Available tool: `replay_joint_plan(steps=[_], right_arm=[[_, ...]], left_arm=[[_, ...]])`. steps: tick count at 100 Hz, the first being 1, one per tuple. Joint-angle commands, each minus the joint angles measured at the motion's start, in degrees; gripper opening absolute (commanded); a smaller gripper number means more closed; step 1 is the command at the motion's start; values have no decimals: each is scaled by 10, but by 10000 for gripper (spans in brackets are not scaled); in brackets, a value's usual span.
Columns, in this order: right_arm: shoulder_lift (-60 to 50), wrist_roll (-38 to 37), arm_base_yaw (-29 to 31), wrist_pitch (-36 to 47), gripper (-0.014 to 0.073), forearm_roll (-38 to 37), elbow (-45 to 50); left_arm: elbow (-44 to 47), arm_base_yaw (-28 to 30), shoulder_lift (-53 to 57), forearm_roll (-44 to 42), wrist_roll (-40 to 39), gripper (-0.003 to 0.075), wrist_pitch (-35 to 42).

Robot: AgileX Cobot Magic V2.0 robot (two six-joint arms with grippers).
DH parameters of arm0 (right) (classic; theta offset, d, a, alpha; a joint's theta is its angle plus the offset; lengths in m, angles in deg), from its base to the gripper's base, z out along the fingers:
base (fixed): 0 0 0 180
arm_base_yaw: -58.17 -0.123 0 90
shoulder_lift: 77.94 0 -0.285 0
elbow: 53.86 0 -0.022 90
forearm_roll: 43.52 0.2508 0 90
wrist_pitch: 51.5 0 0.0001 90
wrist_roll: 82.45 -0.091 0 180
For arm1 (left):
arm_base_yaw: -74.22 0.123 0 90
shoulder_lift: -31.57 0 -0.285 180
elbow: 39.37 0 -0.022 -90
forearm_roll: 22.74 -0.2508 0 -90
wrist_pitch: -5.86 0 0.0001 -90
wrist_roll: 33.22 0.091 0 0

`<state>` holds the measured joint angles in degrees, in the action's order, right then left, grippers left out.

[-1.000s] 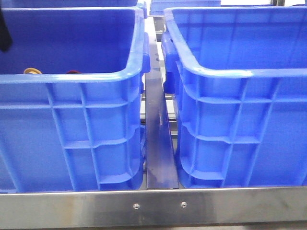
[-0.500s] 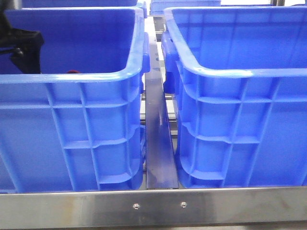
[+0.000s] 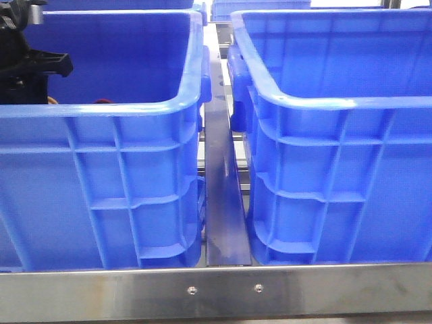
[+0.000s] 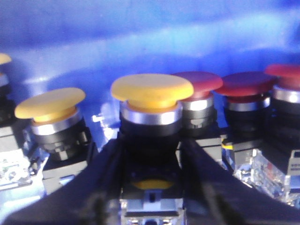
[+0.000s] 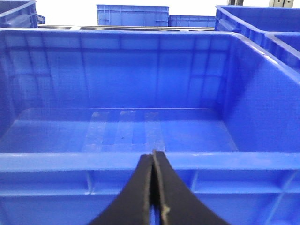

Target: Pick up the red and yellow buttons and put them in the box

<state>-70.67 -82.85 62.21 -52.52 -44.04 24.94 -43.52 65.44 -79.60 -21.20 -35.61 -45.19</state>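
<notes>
Yellow-capped round push button (image 4: 152, 89), with a silver collar and dark body, stands upright between the two dark fingers (image 4: 101, 187) of the left gripper (image 4: 151, 187), which reach up on either side of its body; the jaws look narrowed about it, though I cannot tell whether they are truly pressing. It sits in a row with a second yellow button (image 4: 50, 104) on one side and dark red domed buttons (image 4: 197, 82) on the other, all down in the left large bright blue ribbed plastic crate (image 3: 101, 169). From the front, the left arm (image 3: 23, 61) dips into that crate's far left corner. The button's axis runs straight up, so a lift looks the natural next move. The right gripper (image 5: 153, 187) hangs pressed together and empty over the near rim of the matching right blue crate (image 5: 140, 161), whose floor shows bare; the left arm is plainly nearer the buttons.
</notes>
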Motion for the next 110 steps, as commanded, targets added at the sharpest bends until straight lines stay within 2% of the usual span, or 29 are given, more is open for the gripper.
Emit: replay_joint_plan(steps=[1, 24, 47, 65, 79, 110], right_arm=[[-12, 0, 4, 44, -69, -5, 3], [-12, 0, 4, 44, -69, -5, 3], [-12, 0, 4, 44, -69, -5, 3], [-12, 0, 4, 44, -69, -5, 3], [-12, 0, 4, 44, -69, -5, 3], [-12, 0, 4, 44, -69, -5, 3]], left_arm=[[-17, -5, 28, 2, -5, 25, 23], [-7, -7, 66, 2, -5, 21, 56], [66, -31, 163, 21, -5, 21, 139], [111, -61, 241, 22, -5, 21, 171], [117, -109, 281, 32, -5, 21, 178], [117, -273, 294, 36, -5, 21, 182]])
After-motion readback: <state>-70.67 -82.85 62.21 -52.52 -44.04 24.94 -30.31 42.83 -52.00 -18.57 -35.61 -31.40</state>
